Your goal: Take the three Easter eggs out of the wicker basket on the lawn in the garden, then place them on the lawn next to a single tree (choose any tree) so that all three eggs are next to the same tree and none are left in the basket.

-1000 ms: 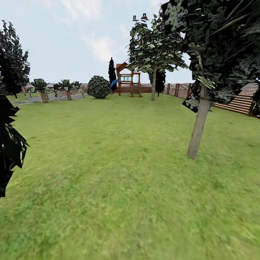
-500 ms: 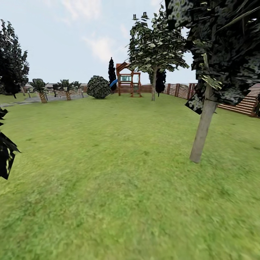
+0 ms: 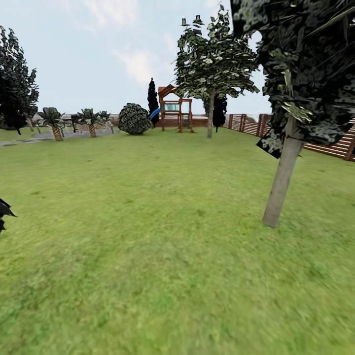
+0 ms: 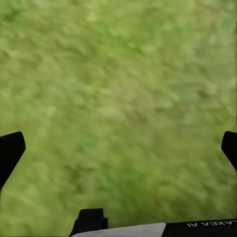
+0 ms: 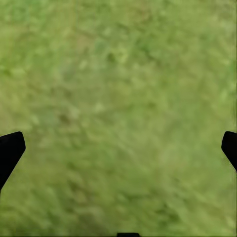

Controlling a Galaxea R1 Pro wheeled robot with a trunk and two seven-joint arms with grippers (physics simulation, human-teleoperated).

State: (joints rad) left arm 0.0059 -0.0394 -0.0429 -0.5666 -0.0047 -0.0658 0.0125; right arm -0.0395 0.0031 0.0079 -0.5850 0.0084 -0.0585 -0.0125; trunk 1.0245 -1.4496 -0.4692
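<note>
From my seat at the controls I see the wide green, slightly patchy lawn [image 3: 162, 236] spreading ahead through the head camera. Close on the right stands a tree with a bare, straight, pale grey-beige trunk [image 3: 282, 182], leaning a little, under a mass of dark blocky leaves mottled green and white. A second tree of the same pale-trunked, mottled-leaf kind [image 3: 211, 64] rises farther off, near the far edge of the grass. Beside it is a red-brown wooden play tower with a blue slide [image 3: 173, 109], and next to that a round dark-green bush [image 3: 134, 119]. A brown horizontal-slat wooden fence [image 3: 340, 145] runs along the right side behind the near tree. At far left are small palms with scaly brown trunks [image 3: 53, 123] and a tall black-trunked dark tree [image 3: 17, 84].

Through the left wrist camera, the left gripper [image 4: 118, 150] hangs over bare grass with its two black fingers [image 4: 10, 150] spread wide; nothing sits between them. The right gripper [image 5: 118, 150] looks the same in the right wrist camera: black fingertips [image 5: 10, 150] at the frame's opposite edges, jaws wide apart, only blurred green turf between and beyond them.

I can make out no basket or eggs in any camera, so I cannot say where they lie relative to either pair of jaws.
</note>
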